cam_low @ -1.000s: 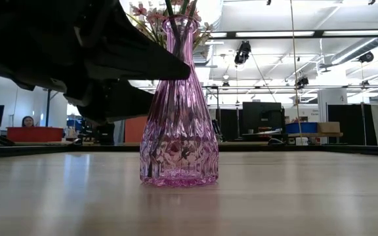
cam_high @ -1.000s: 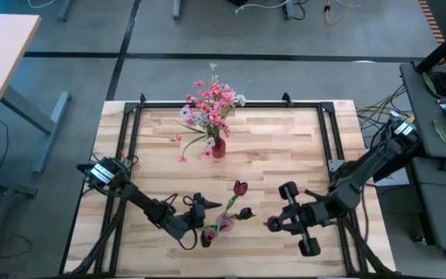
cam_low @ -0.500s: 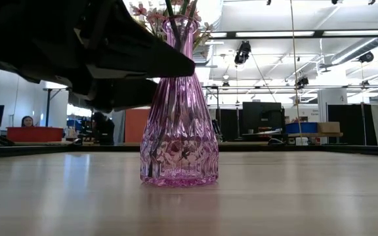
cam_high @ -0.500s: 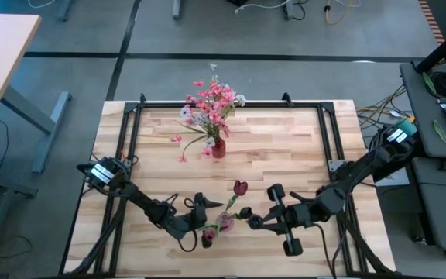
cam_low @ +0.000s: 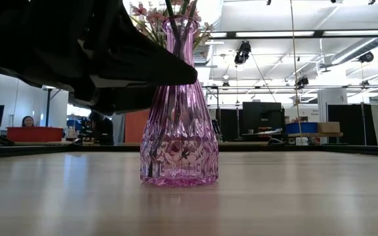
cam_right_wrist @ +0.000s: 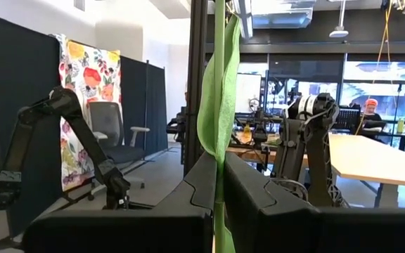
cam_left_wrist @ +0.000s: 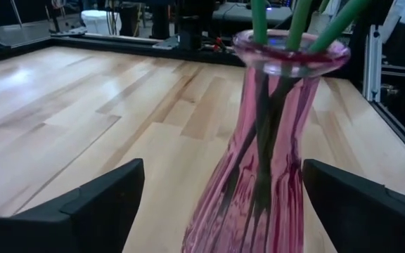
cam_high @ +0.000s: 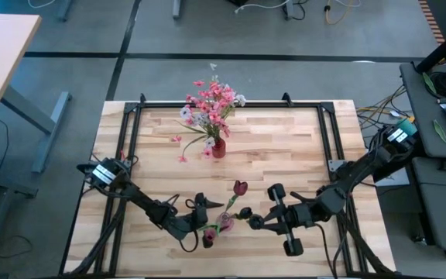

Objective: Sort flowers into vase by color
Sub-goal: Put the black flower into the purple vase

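Note:
A pink glass vase (cam_left_wrist: 266, 147) with three green stems in it stands near the table's front (cam_high: 224, 225). My left gripper (cam_high: 211, 223) is open; one finger (cam_left_wrist: 104, 200) stands on each side of the vase, and I cannot tell whether either touches it. A dark red tulip bud (cam_high: 240, 187) shows just beyond this vase. My right gripper (cam_high: 252, 222), just right of the vase, is shut on a flower's green stem (cam_right_wrist: 219, 84); its blossom lies outside the wrist view. A second, redder vase (cam_high: 219, 147) with a bunch of pink blossoms (cam_high: 214, 101) stands at the far centre. My right gripper pinches a thin green stem (cam_right_wrist: 219, 144) between its two shut fingers (cam_right_wrist: 188, 190), just below a long green leaf (cam_right_wrist: 211, 98). The fingers come from the table's right, slanting slightly upward, and lie across the stem. The stem stands upright through them; its lower end is hidden.
A black frame (cam_high: 207, 103) runs round the wooden table top. In the low view a pink vase (cam_low: 179, 118) stands mid-table, and a dark gripper part (cam_low: 110, 59) crosses in front of its neck. Pink sprays (cam_high: 183, 155) droop left of the far vase. Bare wood lies at the far right.
My right gripper has moved toward the table's left, closer to the near vase, still shut on its stem, and has then kept still. Both vases have stayed where they were.

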Robot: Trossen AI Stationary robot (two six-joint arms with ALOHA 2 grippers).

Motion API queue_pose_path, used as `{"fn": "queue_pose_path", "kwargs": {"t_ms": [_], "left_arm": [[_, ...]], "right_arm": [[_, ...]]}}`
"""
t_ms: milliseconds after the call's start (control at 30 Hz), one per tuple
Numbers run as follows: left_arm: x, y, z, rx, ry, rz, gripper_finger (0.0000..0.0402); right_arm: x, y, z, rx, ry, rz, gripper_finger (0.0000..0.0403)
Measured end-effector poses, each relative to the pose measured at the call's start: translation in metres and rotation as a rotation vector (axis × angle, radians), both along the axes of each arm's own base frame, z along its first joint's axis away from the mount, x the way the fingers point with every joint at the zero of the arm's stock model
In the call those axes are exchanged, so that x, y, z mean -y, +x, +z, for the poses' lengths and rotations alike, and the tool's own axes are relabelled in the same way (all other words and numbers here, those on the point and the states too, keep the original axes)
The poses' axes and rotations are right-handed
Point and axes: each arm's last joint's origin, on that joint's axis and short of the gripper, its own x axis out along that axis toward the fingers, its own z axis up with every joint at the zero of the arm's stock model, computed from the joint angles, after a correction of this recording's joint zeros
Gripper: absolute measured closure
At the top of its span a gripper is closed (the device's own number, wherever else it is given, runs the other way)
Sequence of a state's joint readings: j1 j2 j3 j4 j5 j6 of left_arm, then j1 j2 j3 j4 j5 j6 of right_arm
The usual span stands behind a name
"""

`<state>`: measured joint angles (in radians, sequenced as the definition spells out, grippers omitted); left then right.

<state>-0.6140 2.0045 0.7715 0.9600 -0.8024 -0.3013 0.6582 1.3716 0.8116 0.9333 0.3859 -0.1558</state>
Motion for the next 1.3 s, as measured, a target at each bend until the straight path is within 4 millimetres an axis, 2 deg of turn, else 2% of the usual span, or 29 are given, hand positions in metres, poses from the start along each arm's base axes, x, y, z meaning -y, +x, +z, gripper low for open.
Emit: {"fn": "queue_pose_path", "kwargs": {"t_ms": [433, 967, 1300], "left_arm": [[0.001, 0.001, 0.001, 0.004, 0.001, -0.001, 0.0084], [0.001, 0.001, 0.001, 0.006, -0.003, 0.000, 0.0091], [0.001, 0.001, 0.002, 0.011, -0.007, 0.000, 0.0091]], "right_arm": [[0.002, 0.003, 0.001, 0.031, 0.022, -0.010, 0.0390], [-0.003, 0.021, -0.022, 0.213, 0.098, -0.050, 0.0390], [-0.014, 0.051, -0.032, 0.277, 0.037, -0.115, 0.0390]]}}
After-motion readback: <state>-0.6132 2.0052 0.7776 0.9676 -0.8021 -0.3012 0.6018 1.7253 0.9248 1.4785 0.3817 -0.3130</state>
